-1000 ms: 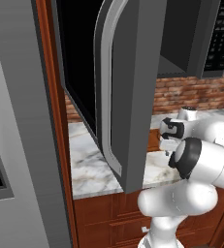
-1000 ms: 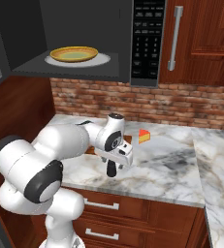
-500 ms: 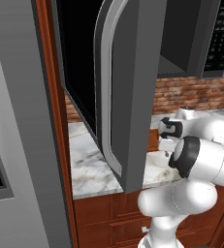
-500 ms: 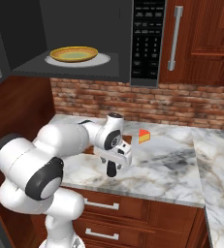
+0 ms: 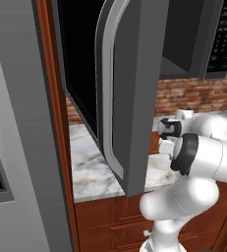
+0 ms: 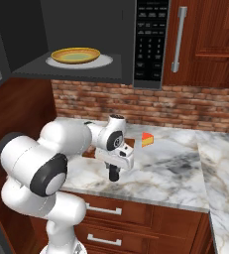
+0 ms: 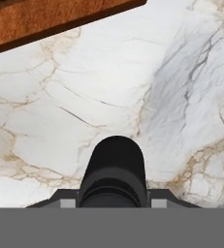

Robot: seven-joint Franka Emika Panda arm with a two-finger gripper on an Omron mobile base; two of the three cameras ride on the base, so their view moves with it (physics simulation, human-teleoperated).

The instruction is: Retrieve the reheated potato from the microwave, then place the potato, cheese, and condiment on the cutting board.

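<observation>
The black condiment (image 7: 114, 169) bottle stands on the marble bench (image 6: 175, 168), pinched in the downward-pointing pincer (image 6: 114, 174) of the folded, low-reaching arm, with the cutting board (image 7: 45, 19) at eleven o'clock and the cheese (image 6: 146, 139) at one o'clock; no writing is readable.

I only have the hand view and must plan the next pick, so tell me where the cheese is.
Observer: The cheese lies on the marble counter, to the right of the gripper in the right base view. The gripper is closed on the condiment.
Operator: Report the microwave's state.
Observer: The microwave stands open, and a yellow plate sits inside it.
Operator: Describe the door.
Observer: The microwave door swings out over the counter's front edge, left of the arm.
</observation>
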